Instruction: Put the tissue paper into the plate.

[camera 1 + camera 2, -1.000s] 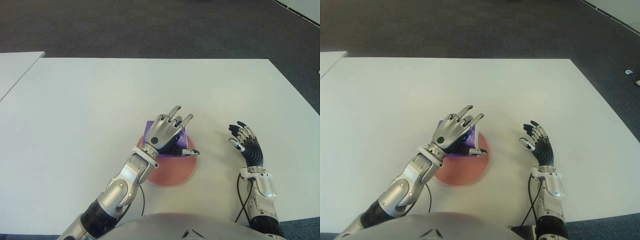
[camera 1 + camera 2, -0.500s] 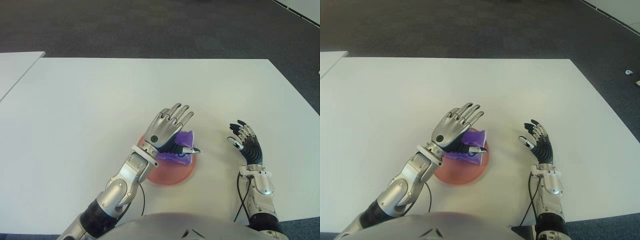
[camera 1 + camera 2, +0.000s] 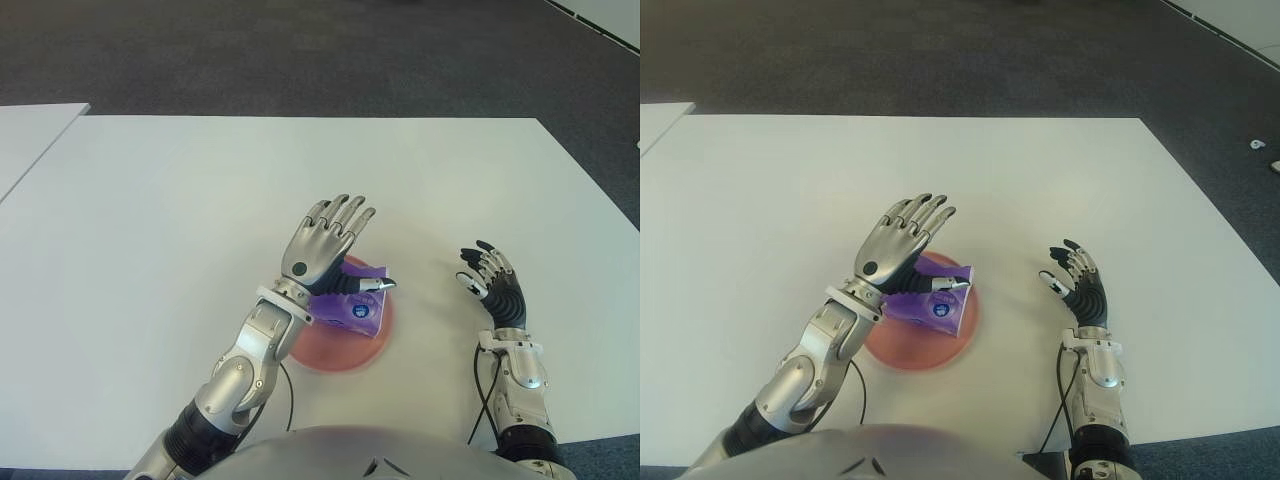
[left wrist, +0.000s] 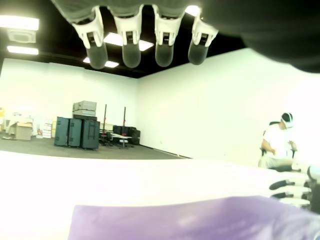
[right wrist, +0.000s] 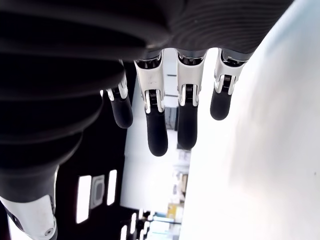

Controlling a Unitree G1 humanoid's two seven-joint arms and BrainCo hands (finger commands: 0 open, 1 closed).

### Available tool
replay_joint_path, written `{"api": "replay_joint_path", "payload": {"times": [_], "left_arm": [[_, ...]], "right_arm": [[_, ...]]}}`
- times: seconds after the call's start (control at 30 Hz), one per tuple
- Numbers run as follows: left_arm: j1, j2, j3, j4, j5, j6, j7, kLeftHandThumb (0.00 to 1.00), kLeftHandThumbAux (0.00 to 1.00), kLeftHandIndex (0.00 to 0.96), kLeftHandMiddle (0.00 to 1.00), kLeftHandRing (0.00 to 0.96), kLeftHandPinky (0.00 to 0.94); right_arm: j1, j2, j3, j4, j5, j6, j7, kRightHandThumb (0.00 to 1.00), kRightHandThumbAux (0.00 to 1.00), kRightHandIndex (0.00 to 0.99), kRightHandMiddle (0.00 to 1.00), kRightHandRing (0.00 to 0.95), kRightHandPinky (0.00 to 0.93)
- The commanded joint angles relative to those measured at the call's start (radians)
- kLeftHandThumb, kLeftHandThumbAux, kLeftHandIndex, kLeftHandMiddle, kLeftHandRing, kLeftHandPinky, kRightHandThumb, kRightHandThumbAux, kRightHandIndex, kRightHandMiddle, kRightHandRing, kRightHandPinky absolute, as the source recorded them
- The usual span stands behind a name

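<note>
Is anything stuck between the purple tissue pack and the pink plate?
Nothing visible is. The tissue pack already lies on the pink plate, on its far-right part. The left hand is above it with fingers spread, holding nothing. The right hand shows open, to the right of the plate.

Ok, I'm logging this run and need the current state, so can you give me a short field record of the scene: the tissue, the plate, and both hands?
tissue pack: purple tissue pack, lying in the plate, on the side toward the right hand
plate: pink plate on the white table
left hand: left hand raised above the pack, fingers spread, holding nothing
right hand: right hand to the right of the plate, fingers relaxed, empty
task status: tissue appears placed in the plate
</note>
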Motion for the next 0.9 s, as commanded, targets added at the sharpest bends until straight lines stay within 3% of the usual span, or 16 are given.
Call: {"api": "replay_joint_path", "payload": {"times": [0.03, 0.3, 0.63, 0.8, 0.9], "left_arm": [[0.018, -0.016, 0.015, -0.01, -0.014, 0.017, -0.008, 0.164, 0.103, 0.0, 0.0, 0.0, 0.0], [0.024, -0.024, 0.023, -0.034, -0.023, 0.026, -0.036, 0.17, 0.101, 0.0, 0.0, 0.0, 0.0], [0.021, -0.02, 0.036, -0.033, -0.016, 0.028, -0.035, 0.156, 0.097, 0.0, 0.0, 0.0, 0.0], [-0.047, 0.0, 0.13, 0.033, -0.1, 0.037, -0.044, 0.141, 0.117, 0.0, 0.0, 0.0, 0.0], [-0.085, -0.023, 0.228, 0.122, -0.263, 0.03, -0.002, 0.152, 0.17, 0.033, 0.007, 0.008, 0.056]], "right_arm": [[0.032, 0.045, 0.014, 0.065, -0.001, 0.059, -0.01, 0.424, 0.677, 0.174, 0.328, 0.289, 0.222], [0.023, 0.036, 0.025, 0.097, -0.05, 0.013, -0.04, 0.39, 0.697, 0.177, 0.33, 0.289, 0.232], [0.008, 0.022, 0.043, 0.16, -0.115, -0.041, -0.088, 0.279, 0.705, 0.142, 0.298, 0.233, 0.103], [-0.016, 0.025, 0.042, 0.215, -0.096, -0.069, -0.078, 0.287, 0.72, 0.145, 0.312, 0.249, 0.127], [0.001, 0.052, 0.05, 0.109, -0.032, -0.015, -0.036, 0.327, 0.717, 0.151, 0.338, 0.279, 0.165]]}}
